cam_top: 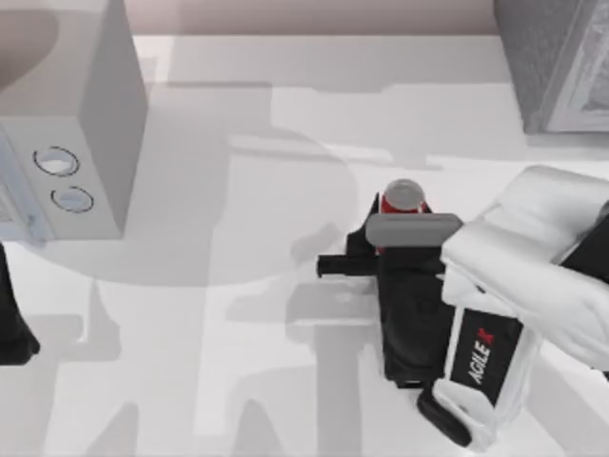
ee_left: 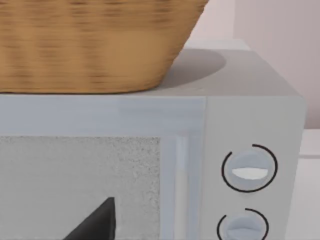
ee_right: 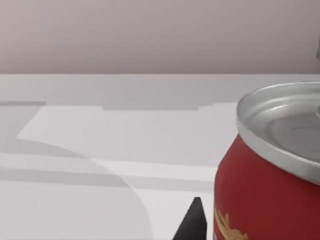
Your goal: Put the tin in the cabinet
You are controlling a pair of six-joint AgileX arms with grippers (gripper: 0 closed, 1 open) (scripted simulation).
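The tin (cam_top: 402, 196) stands upright on the white table (cam_top: 238, 381), a little toward three o'clock from the table's centre in the top view, its silver lid showing and its red wall partly covered by the right arm's wrist housing. The right wrist view sets the tin (ee_right: 270, 190) very close to the camera, with one dark fingertip (ee_right: 192, 222) just beside its wall; the opposite finger is out of frame, so whether the right gripper (cam_top: 381, 249) stands apart around the tin or is clamped on it cannot be told. The gripper reaches in sideways from about six o'clock, a low, level approach that suits grasping an upright can by its wall, probably so that the can can be carried upright. The cabinet (cam_top: 557, 62), dark grey and speckled with a paler framed front, sits at the one-o'clock corner, well apart from the tin; judged from this layout, the tin has yet to be carried there. At the ten-o'clock side stands a pale grey box (cam_top: 71, 133) with two round dials (cam_top: 57, 162); the left wrist view shows a woven basket (ee_left: 90, 45) resting on top of it. The left arm (cam_top: 14, 333) is parked at the nine-o'clock edge, clear of the working area.
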